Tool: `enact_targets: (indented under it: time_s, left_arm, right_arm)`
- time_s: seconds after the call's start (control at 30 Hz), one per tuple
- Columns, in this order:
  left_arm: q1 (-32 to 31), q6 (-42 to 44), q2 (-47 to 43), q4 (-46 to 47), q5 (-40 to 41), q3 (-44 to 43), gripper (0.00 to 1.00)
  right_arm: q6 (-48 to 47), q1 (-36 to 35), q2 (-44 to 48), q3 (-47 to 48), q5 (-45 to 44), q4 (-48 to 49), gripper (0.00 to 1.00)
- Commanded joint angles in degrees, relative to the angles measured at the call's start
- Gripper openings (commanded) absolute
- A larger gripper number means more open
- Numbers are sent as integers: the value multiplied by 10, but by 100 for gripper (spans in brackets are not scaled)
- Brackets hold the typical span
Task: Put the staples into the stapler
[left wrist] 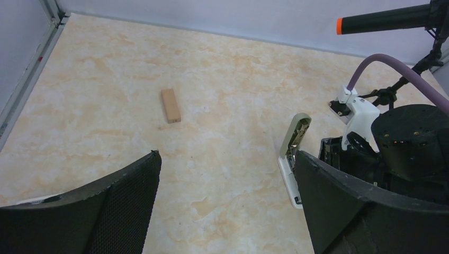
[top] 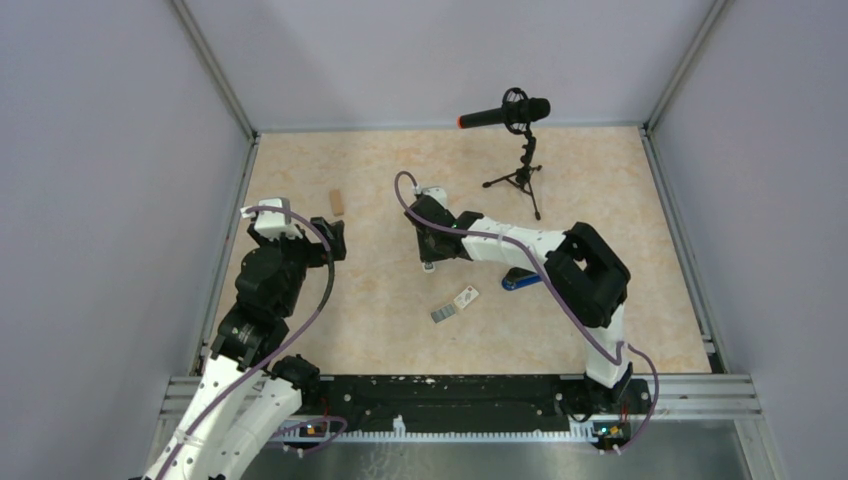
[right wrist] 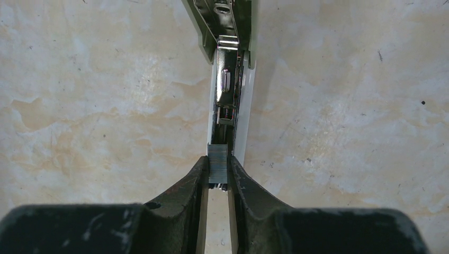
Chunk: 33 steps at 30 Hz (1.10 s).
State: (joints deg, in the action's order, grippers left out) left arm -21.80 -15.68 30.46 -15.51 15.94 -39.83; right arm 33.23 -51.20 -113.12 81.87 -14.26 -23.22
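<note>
stapler [left wrist: 298, 131] pale grey-green w/ silvery rail, staples [right wrist: 217, 165] dull grey metal. table [left wrist: 106, 79] beige-cream marbled. wood block [left wrist: 170, 105] light brown. mic [top: 510, 112] black w/ orange tip. bar [top: 522, 280] bright blue. arm cables [left wrist: 382, 57] purple.

Brown wooden block [top: 338, 203] lying flat, black microphone [top: 505, 113] on small tripod near back wall, blue bar [top: 519, 282] partly hidden
</note>
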Motion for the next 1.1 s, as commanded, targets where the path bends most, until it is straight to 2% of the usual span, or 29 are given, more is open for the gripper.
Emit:
enact_targets:
  time_s: [0.0,1.07]
  left_arm:
    - [-2,4,-9,18,-3,3,99]
    - [-4,5,-12,17,-3,3,99]
  right_arm:
    - [11,1,-12,25,-14,-7,17]
    - [9,1,-16,33,-24,-34,18]
